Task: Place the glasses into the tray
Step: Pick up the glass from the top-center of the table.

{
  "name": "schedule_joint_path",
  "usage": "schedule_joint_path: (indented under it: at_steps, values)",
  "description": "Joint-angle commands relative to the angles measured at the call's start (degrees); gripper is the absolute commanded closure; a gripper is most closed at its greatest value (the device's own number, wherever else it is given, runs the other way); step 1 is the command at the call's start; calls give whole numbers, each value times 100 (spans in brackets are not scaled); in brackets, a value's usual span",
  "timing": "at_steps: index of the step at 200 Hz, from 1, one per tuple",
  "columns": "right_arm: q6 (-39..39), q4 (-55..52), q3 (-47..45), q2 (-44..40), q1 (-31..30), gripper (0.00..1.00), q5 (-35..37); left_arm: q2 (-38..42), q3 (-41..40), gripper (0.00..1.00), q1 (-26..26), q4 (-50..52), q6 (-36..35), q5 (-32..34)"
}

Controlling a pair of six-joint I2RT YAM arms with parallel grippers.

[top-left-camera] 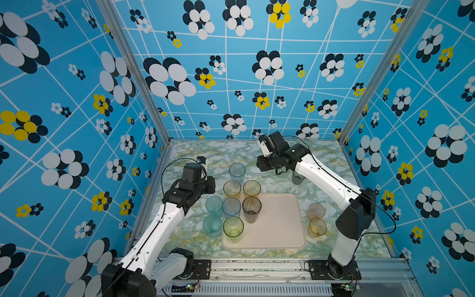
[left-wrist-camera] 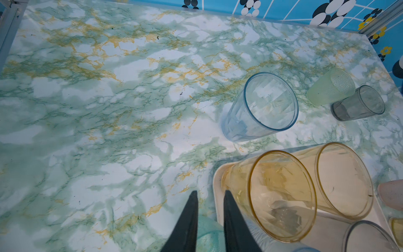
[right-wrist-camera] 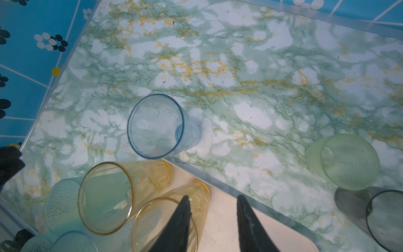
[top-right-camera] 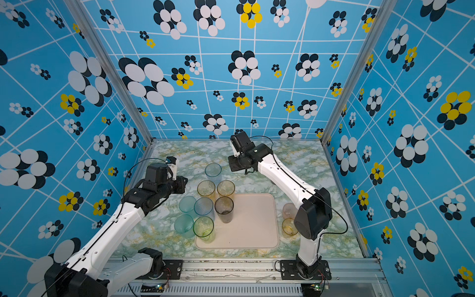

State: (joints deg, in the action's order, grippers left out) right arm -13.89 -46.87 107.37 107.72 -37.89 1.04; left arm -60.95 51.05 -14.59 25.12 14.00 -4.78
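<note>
Left pincer (left-wrist-camera: pixel 210 192) and right pincer (right-wrist-camera: pixel 213 196) hang partly open, empty — slip the right gently around the tall see-through blue cup (right-wrist-camera: pixel 157 126).

The blue tumbler (left-wrist-camera: pixel 261 104) looks clear, glossy and faceted; the pale green tumbler (right-wrist-camera: pixel 344 161) is frosted and pebbled. The tray (top-left-camera: pixel 277 226) is matt, the marbled bench (left-wrist-camera: pixel 109 109) smooth and faintly glossy.

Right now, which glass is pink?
The short frosted glass on the table right of the tray, just behind the short amber glass. No other is pink.
</note>
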Motion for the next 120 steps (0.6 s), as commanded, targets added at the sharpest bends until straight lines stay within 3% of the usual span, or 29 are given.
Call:
schedule_joint_path:
  at_steps: [1, 58, 120]
  values:
    - [237, -741, 789, 553, -73, 63, -90, 13, 2, 76, 56, -131, 41, -147]
    - [490, -1748, 2594, 1824, -236, 65, -116, -14, -24, 76, 129, -130, -11, -186]
    - [589, -2476, 3862, 2751, -329, 69, -238, -57, -44, 76, 264, -174, -49, -300]
